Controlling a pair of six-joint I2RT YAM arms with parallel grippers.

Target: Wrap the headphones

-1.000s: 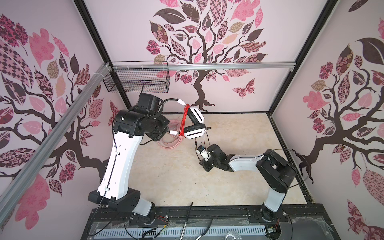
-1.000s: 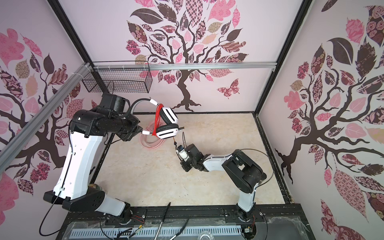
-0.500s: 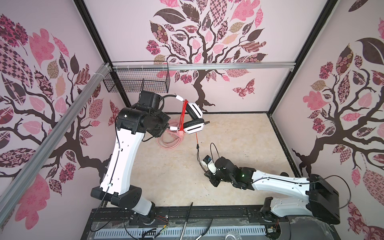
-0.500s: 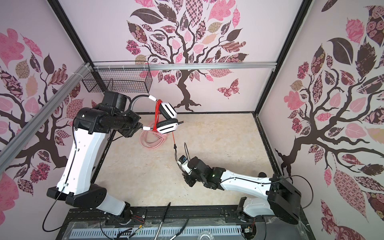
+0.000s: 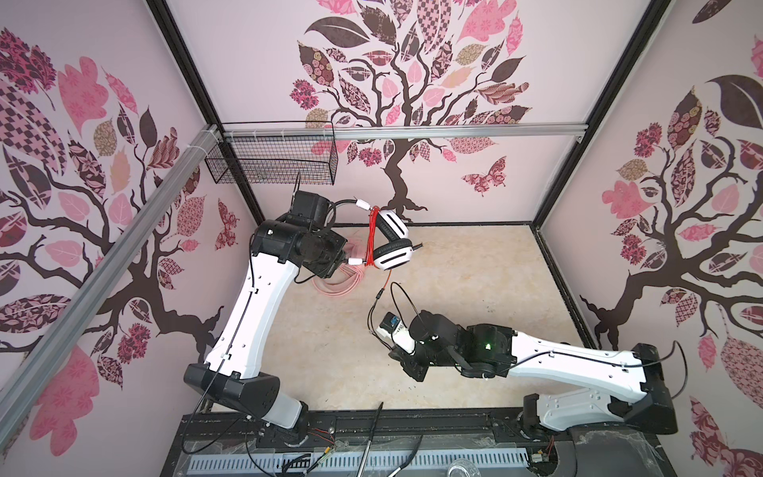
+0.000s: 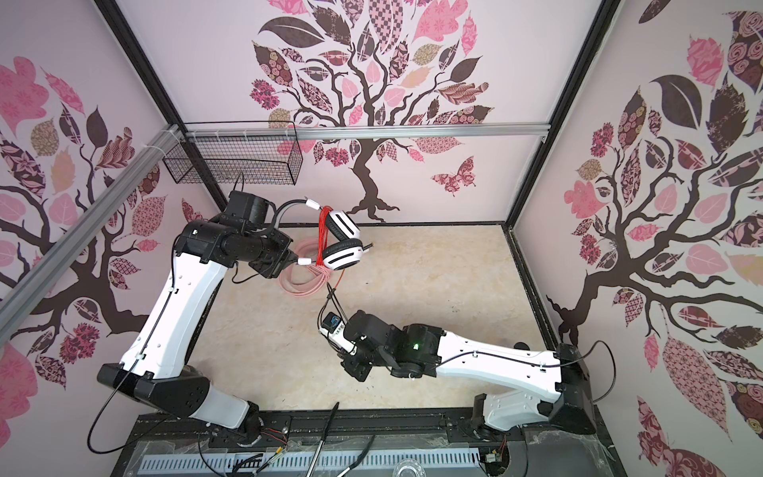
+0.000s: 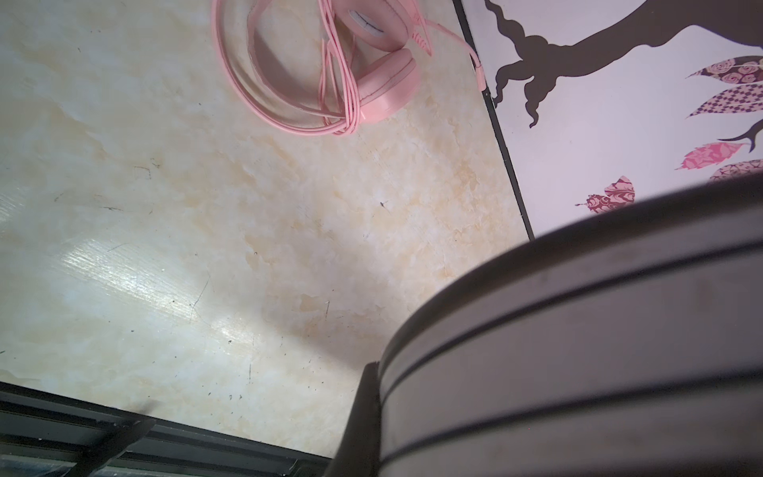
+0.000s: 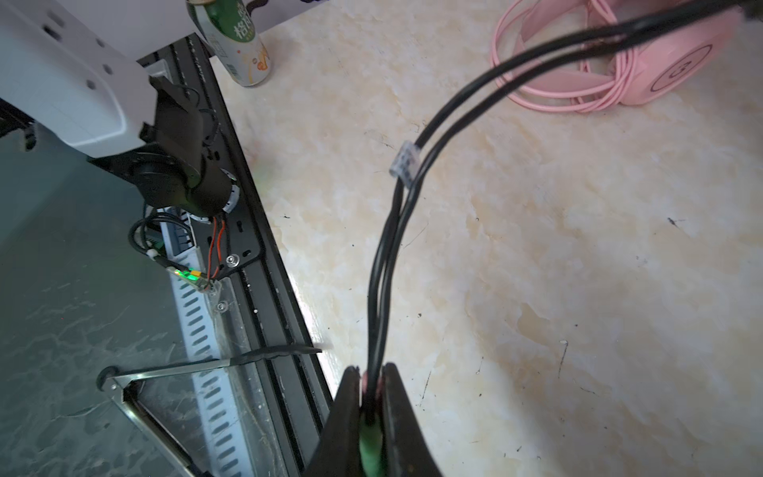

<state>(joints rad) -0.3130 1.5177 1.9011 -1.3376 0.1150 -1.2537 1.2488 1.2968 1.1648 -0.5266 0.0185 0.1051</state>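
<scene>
The left hand [image 6: 294,261] is closed on the headband end of the white-and-black headset [image 5: 394,256], which is held above the tabletop [image 7: 206,247]. The orange-red cord [image 5: 373,235] is coiled across the band. The right hand [image 8: 371,392] is clamped on two thin black leads [image 8: 377,289]. The smooth pink headset [image 7: 384,82] lies on the marbled tabletop with its cord looped.

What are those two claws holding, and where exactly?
Left gripper: the white-and-black headphones, by the headband near an earcup. Right gripper: the plug end of their cord.
</scene>
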